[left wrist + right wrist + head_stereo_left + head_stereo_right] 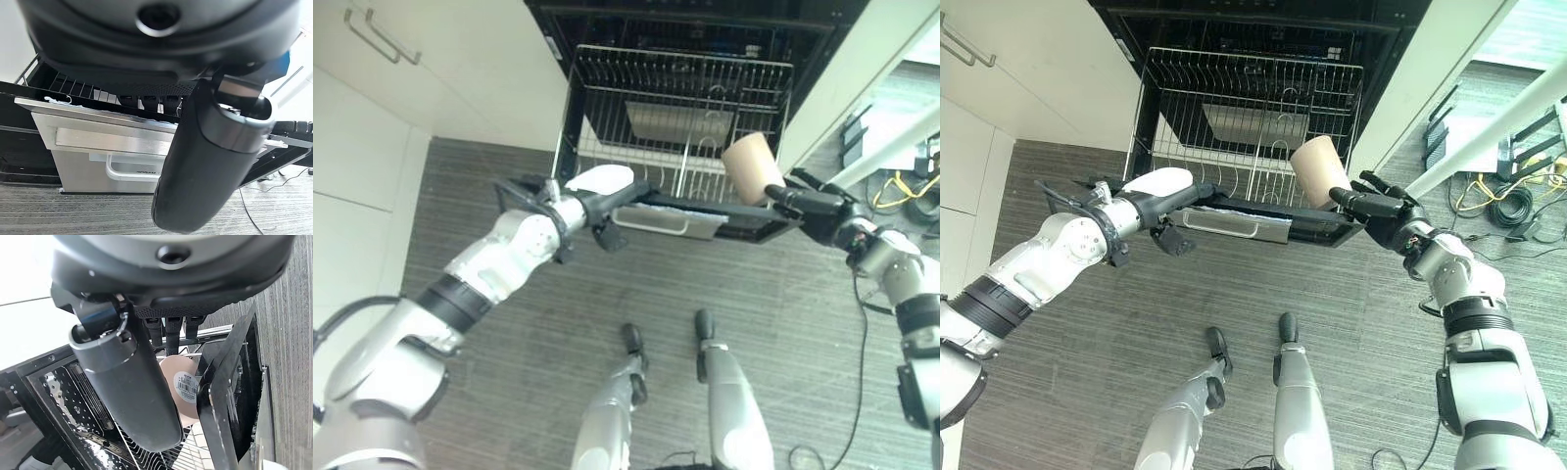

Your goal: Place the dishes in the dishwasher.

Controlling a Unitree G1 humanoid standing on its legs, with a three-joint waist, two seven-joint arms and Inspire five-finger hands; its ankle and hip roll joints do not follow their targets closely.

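The dishwasher stands open with its wire rack (677, 98) pulled out over the lowered door (668, 221). A tan cup (1320, 169), tilted, hangs over the rack's right front corner. My right hand (1383, 211) holds it, fingers spread wide; the cup's labelled bottom (184, 385) shows past the thumb (128, 391). My left hand (607, 204) is at the door's left front edge, fingers stretched out toward it. A white rounded piece (602, 179) lies on top of this hand; I cannot tell if it is a dish. Its thumb (200, 161) holds nothing against the steel door panel (107, 147).
White cabinets (372, 108) run along the left. A white panel (847, 78) flanks the dishwasher on the right. Behind it lie coiled cables and power bricks (1508, 201) and a slanted white pole (1489, 137). Grey plank floor (509, 323) spreads in front of the door.
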